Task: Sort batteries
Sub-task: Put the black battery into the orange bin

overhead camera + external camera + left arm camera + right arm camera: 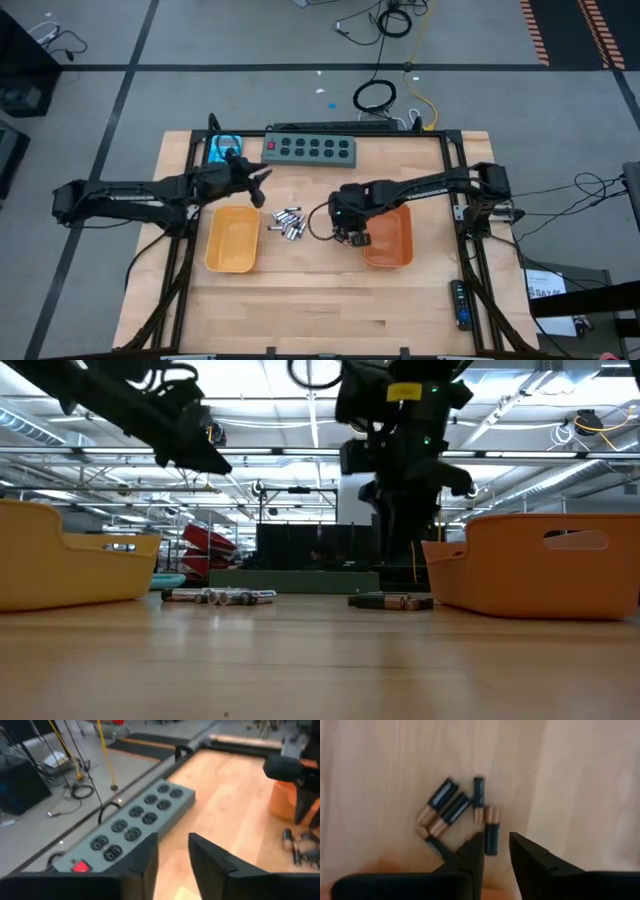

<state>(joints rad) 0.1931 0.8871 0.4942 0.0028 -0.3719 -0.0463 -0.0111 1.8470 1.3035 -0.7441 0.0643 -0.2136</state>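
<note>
Two groups of batteries lie flat on the wooden table between the trays. A silvery cluster (286,222) (220,596) lies near the yellow tray (232,238). Several dark blue-and-copper ones (451,806) (392,601) lie beside the orange tray (392,240). My right gripper (352,236) (496,847) hovers open over the dark group, and one battery (491,836) lies just past its fingertips. My left gripper (262,183) (173,850) is open and empty. It is raised above the table between the yellow tray and the power strip.
A grey power strip (310,149) (131,822) lies along the far edge, with a blue object (222,148) to its left. A black frame borders the table. Bare wood stretches along the near side. A dark remote-like device (459,302) lies at the right near corner.
</note>
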